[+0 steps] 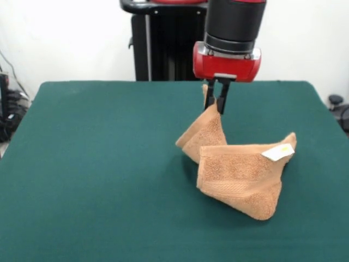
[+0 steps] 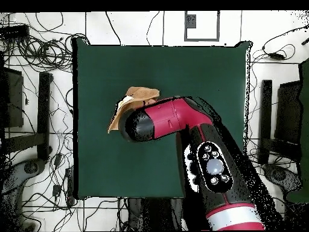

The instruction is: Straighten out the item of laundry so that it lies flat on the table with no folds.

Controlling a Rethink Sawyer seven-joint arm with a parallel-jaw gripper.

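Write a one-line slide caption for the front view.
Tool lifts one corner of the folded towel off the green table.

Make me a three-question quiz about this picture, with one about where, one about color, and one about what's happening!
1. Where is the white tag?
A. on the towel
B. on the table
C. on the arm

2. What color is the table?
A. red
B. dark green
C. white

3. What is the tool doing?
A. hanging open and empty
B. pinching a raised towel corner
C. pressing the towel flat

Answers: 1 A, it sits on the towel's upper edge. 2 B, green cloth covers it. 3 B, a corner peaks between the fingers.
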